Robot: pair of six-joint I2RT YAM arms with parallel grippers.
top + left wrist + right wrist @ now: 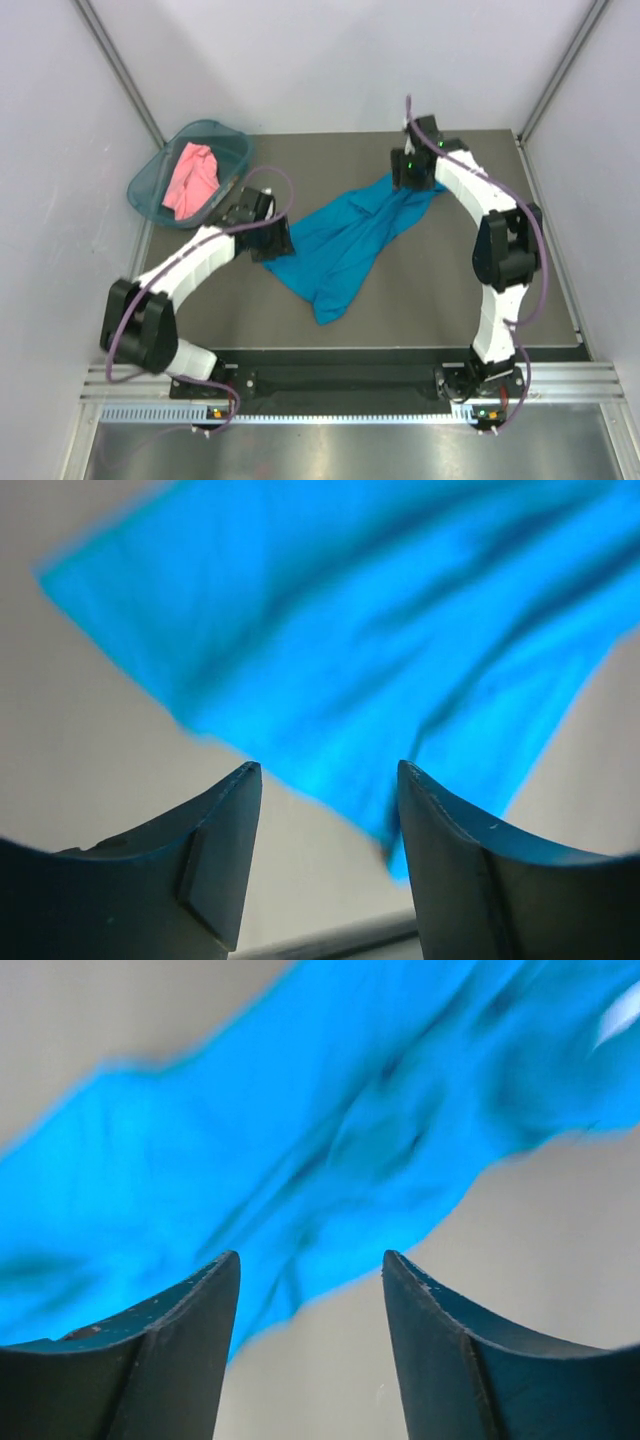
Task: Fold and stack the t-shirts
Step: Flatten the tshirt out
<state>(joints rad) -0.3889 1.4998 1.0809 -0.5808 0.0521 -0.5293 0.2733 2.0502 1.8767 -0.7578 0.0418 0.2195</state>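
From above, the fingers of both claws were hidden under the wrist housings, so their spread could be judged only from the wrist cameras. The upper right end of the teal-blue t-shirt [345,240] was covered by the right arm's wrist, and its left edge was partly covered by the left arm's wrist. In both wrist views the shirt was blurred and cut off by the frame, so no sleeve or collar could be made out there.

The teal-blue t-shirt lay crumpled in a diagonal band on the dark bench [440,290], narrowing toward its far end. Well to the left of that shirt and farther back, a teal plastic basket [145,185] stood at the bench's corner. The salmon-pink t-shirt [192,180] was bunched inside it, which was shown only by the top camera.

The left claw [325,770] was seen released, its fingers spread with nothing between them and the shirt's edge lying beyond the gap. The right claw [310,1257] was likewise released over the shirt's folds, nothing being gripped. Neither claw touched the cloth.
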